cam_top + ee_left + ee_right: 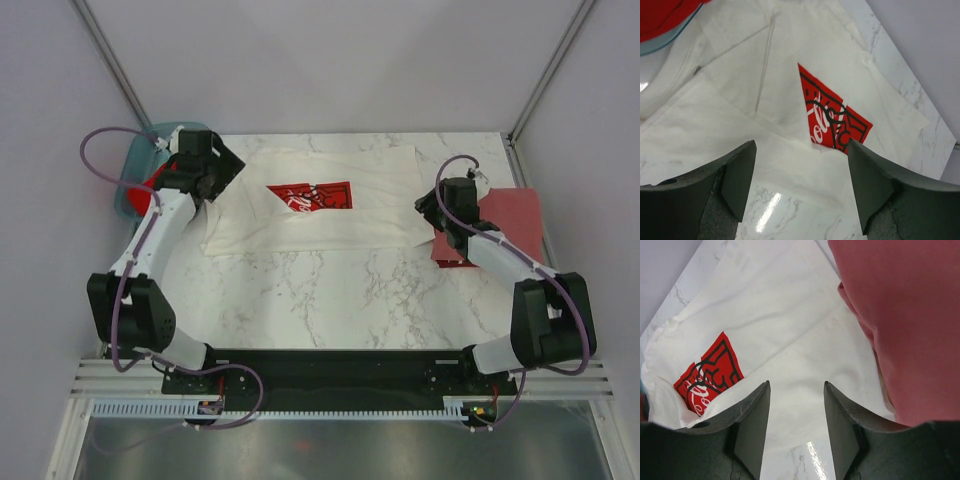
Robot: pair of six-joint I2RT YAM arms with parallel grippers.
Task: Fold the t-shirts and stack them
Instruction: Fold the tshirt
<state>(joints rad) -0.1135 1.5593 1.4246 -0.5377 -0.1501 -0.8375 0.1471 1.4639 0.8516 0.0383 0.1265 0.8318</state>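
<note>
**Teal tub** point(132, 172), far left corner. It holds the bright red t-shirt point(150, 186), bunched. Your left arm covers most of both, so you cannot tell whether anything else is in it.

**Left gripper** point(800, 165). The jaws stand wide apart with nothing between them. It hangs over the left end of the white shirt, and the wrist view shows the cloth's near edge just behind the fingertips, with white cloth between them.

**White t-shirt** point(370, 215), middle of the marble table point(330, 295). It lies flat as a broad band. Its long axis runs left to right, from one gripper to the other. The red-and-black print point(310, 195) faces up, left of centre. This is the relation your next move turns on, since each arm is nearer its own end. A further fold looks likely to need both ends taken together.

**Right gripper** point(796, 390). The jaws are parted, less widely than the left pair, and hold nothing. It hangs over the right end of the white shirt, close beside the brick-red one.

**Brick-red t-shirt** point(512, 215), right edge of the table. It is folded into a flat rectangle that looks like the base of the stack. Its left edge meets the white shirt's right end. Watch that your right fingers pinch white cloth only.
</note>
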